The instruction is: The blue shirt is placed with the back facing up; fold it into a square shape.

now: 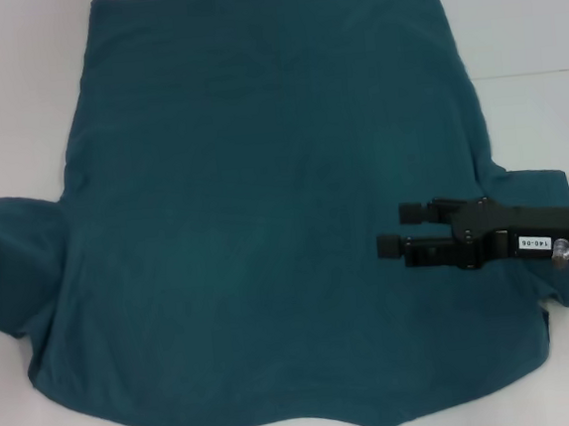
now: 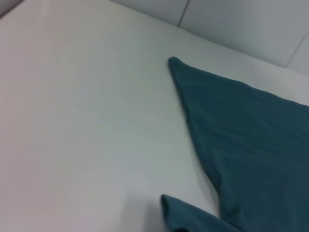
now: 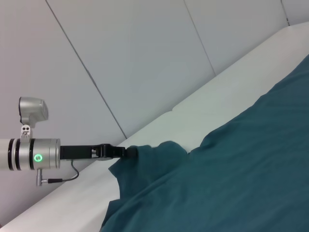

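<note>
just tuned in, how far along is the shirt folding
Barely started. The blue shirt lies spread flat on the white table, plain side up, with no fold made in its body. In hand: the left end effector has hold of the left sleeve, which is bunched up, while the right end effector hovers open over the shirt's right side. Left to do: both sleeves and sides folded in, then the length folded into a square.

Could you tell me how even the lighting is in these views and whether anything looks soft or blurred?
Head view: flat, even light on the blue shirt, faint shadow under the right gripper. Left wrist view: soft focus, pinkish tint on the white table. Right wrist view: the left gripper meets the sleeve.
</note>
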You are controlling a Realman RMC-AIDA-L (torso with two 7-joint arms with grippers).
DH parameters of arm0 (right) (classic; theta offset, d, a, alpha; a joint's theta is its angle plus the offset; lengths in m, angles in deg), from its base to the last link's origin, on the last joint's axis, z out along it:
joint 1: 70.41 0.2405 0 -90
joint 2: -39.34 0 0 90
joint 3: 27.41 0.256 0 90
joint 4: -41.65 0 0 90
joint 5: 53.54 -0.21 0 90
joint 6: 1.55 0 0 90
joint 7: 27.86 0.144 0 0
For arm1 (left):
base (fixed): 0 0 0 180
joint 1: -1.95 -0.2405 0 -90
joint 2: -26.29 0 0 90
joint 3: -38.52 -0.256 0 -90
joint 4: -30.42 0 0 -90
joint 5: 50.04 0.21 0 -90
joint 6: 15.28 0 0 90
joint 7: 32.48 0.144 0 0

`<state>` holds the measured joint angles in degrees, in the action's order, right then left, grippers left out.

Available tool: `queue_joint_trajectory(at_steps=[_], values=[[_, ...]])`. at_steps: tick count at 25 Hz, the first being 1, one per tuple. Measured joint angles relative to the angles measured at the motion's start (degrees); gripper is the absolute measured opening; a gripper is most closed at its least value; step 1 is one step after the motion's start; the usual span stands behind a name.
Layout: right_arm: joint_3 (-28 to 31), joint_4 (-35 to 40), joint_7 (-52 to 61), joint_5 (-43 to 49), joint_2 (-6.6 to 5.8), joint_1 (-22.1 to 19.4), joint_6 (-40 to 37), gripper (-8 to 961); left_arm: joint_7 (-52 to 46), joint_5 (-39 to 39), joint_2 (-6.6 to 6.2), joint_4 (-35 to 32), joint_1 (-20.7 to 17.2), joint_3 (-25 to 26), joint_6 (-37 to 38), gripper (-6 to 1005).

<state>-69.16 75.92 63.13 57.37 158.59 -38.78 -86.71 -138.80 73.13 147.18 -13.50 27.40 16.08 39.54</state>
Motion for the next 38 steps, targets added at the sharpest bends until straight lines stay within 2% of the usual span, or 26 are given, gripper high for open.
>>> queue_joint_trajectory(at_steps=[26,32,38], values=[[0.2,0.0,0.3,0.0,0.12,0.4,0.0,897,1.4,0.0,-0.41,-1.0,1.7,-0.3,-2.3,5],[0.3,-0.1,0.2,0.0,0.15,0.4,0.0,896,1.2,-0.3,0.18,-2.2,1.2,-0.3,4.0,6],[0.3,-0.1,-0.1,0.0,0.18,0.4,0.0,896,1.1,-0.7,2.57,-6.4,2.2,-0.3,14.6,6]])
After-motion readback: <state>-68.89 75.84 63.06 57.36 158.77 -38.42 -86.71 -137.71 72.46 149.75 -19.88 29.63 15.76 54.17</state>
